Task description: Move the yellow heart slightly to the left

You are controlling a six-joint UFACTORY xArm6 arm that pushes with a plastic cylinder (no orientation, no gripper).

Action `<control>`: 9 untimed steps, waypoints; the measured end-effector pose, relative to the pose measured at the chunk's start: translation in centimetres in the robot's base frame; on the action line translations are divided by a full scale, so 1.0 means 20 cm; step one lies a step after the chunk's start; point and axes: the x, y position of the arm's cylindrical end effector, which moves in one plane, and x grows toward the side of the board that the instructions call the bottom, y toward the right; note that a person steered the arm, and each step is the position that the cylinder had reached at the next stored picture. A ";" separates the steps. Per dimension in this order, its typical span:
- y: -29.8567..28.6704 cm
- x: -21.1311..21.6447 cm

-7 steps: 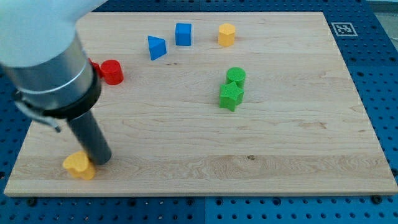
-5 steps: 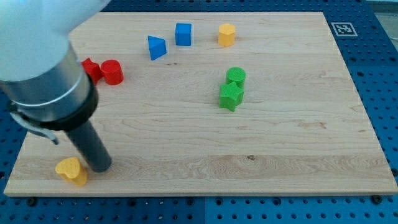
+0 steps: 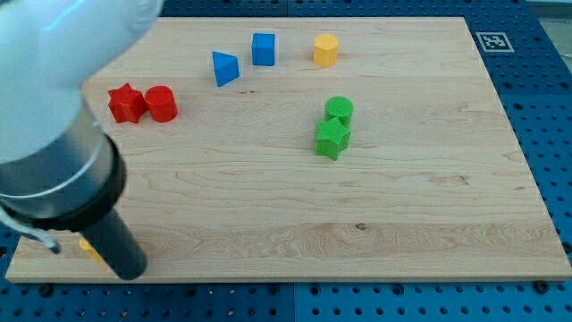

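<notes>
Yellow heart, now shoved to the table's bottom-left corner, hides behind my tip; no jaws exist.

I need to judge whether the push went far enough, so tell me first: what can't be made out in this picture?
- Yellow heart: in the camera view only a sliver shows at the board's lower left; the dark rod covers the rest, so its shape and exact place are unclear.
- My tip: its contact with the heart is hidden behind the rod.
- Arm body: blurred and cut off by the view's left and top edges.
</notes>
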 end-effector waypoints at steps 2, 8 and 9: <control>-0.42 0.00; -0.08 -0.54; 0.16 -0.62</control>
